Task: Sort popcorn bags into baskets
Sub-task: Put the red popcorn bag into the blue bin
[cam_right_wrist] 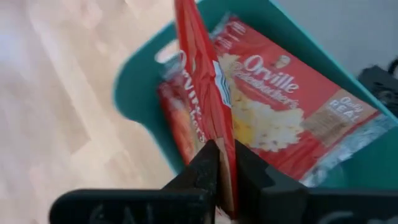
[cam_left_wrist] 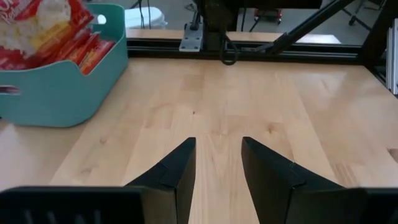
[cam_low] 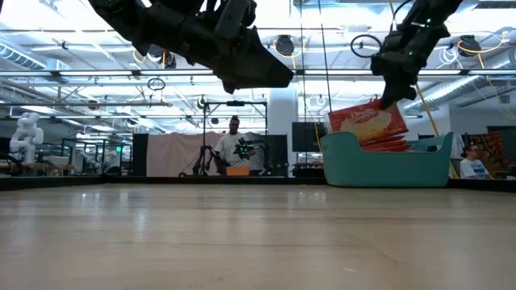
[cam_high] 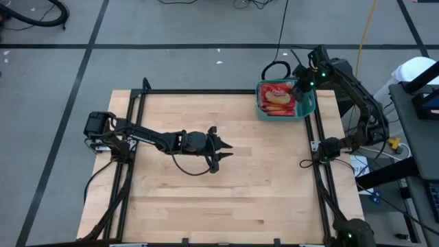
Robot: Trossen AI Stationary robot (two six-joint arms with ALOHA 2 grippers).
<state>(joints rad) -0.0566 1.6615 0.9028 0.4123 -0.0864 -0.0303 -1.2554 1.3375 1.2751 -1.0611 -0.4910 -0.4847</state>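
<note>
Below the right gripper (cam_right_wrist: 225, 163), clenched on a popcorn bag (cam_right_wrist: 202, 99), sits the teal basket (cam_right_wrist: 134, 81); release low so it lies flat on the packets (cam_right_wrist: 280, 118) inside.

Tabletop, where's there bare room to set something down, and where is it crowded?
Bare wood runs from the open left gripper at mid-table to the near edge, and on toward the right rail. It is crowded at the far right corner: the teal basket is piled with popcorn bags, and the right gripper pinches one over it.

Right gripper (cam_right_wrist: 226, 163) pinches 1 red popcorn bag (cam_right_wrist: 202, 93) edge-on above the teal basket (cam_right_wrist: 140, 84), more bags (cam_right_wrist: 283, 109) lying inside.
</note>
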